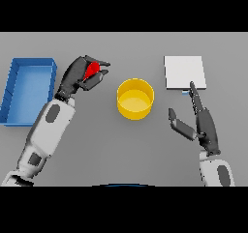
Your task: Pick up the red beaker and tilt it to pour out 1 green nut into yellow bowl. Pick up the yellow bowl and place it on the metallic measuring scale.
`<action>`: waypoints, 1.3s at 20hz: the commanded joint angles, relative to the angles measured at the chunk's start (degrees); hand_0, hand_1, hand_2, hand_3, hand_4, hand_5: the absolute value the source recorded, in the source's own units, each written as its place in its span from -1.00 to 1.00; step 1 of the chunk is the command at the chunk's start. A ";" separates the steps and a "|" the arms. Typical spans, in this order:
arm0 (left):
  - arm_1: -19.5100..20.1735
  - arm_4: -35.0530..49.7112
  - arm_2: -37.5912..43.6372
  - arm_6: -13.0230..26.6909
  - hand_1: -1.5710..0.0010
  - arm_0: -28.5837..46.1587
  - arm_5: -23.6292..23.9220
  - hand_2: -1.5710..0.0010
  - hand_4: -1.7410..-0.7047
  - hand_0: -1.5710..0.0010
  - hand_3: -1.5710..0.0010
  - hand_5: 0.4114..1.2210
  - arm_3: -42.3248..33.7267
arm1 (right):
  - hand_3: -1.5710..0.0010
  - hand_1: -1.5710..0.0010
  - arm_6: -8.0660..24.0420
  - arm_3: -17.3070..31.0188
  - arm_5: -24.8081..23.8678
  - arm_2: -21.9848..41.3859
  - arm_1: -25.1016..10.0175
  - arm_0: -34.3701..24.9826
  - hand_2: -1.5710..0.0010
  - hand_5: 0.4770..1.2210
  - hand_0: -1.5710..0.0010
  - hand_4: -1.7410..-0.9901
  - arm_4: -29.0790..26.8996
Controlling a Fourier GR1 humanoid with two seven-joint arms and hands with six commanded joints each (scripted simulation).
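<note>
- Left robot hand (83, 75) has its fingers wrapped around the red beaker (91, 70), so only a bit of red peeks out between them. It sits left of the bowl, apart from it.
- Yellow bowl (135, 98) stands upright in the middle of the grey tabletop (121, 150), nothing touching it. Can't make out any nut inside it or in the beaker.
- The scale (184, 72) is the pale square plate off to the upper right, well apart from the bowl.
- Right robot hand (202, 122) is open and empty, fingers stretched straight, fingertips reaching the scale's near edge, thumb sticking out toward the bowl.
- Blue tray (12, 89) sits at the far left, just beside the left arm.
</note>
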 commanded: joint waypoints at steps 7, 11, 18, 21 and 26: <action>4.12 -10.08 -9.67 3.12 -1.00 -6.60 -1.81 -1.00 -0.99 -1.00 -1.00 0.76 2.77 | 1.00 1.00 -0.23 -0.70 0.39 -0.35 -0.58 0.75 1.00 -0.35 1.00 0.28 -0.41; 6.18 -19.35 -18.20 3.88 -1.00 -12.95 -4.18 -1.00 -1.00 -1.00 -1.00 0.86 6.95 | 1.00 1.00 0.06 -0.46 1.12 -0.88 -0.75 0.02 1.00 -0.34 1.00 0.26 -1.65; 7.65 -29.33 -30.06 0.86 -1.00 -23.93 -13.14 -1.00 -0.80 -1.00 -1.00 0.97 13.88 | 1.00 1.00 -1.09 0.25 -0.11 -0.27 0.61 0.50 1.00 -0.43 1.00 0.30 -0.55; 6.99 -31.17 -34.02 -1.09 -1.00 -27.35 -17.09 -1.00 -0.89 -1.00 -1.00 0.99 15.93 | 1.00 1.00 -0.10 0.11 -0.35 -0.47 1.07 0.33 1.00 -0.50 1.00 0.37 -0.97; 5.28 -35.66 -41.06 -2.21 -1.00 -32.80 -20.28 -1.00 -0.96 -1.00 -1.00 1.00 20.11 | 1.00 1.00 0.30 0.70 -1.45 -0.71 0.92 -0.38 1.00 -0.54 1.00 0.45 0.12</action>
